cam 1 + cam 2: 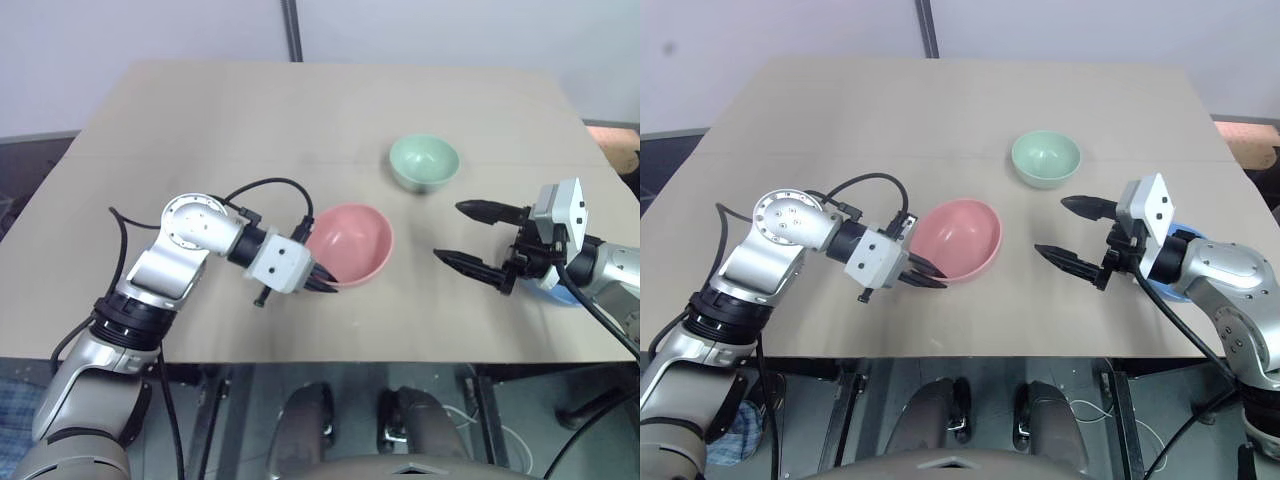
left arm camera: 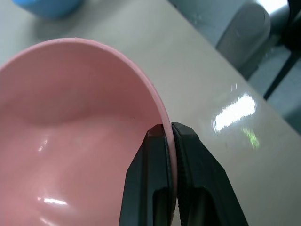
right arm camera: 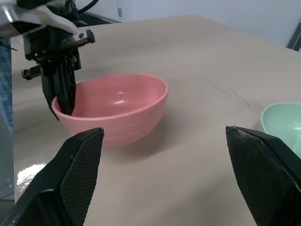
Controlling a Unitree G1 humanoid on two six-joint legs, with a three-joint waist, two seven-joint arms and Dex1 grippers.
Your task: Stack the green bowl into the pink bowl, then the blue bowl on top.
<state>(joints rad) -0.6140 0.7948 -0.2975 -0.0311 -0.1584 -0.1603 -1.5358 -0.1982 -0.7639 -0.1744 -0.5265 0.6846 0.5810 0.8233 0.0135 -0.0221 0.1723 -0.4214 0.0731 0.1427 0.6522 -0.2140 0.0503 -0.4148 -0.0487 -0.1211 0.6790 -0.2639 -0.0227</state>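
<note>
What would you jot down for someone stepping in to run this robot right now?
Left gripper: fingers shut on the near rim of the small round salmon-pink bowl, which is tilted on the beige table.
Right gripper: fingers open, holding nothing, pointing toward the pink bowl.
Small round mint-green bowl: upright on the table, beyond the pink bowl, apart from it.
Small round sky-blue bowl: on the table, mostly hidden behind the right gripper.
Done: nothing stacked.
Left: green into pink, then blue on top.
</note>
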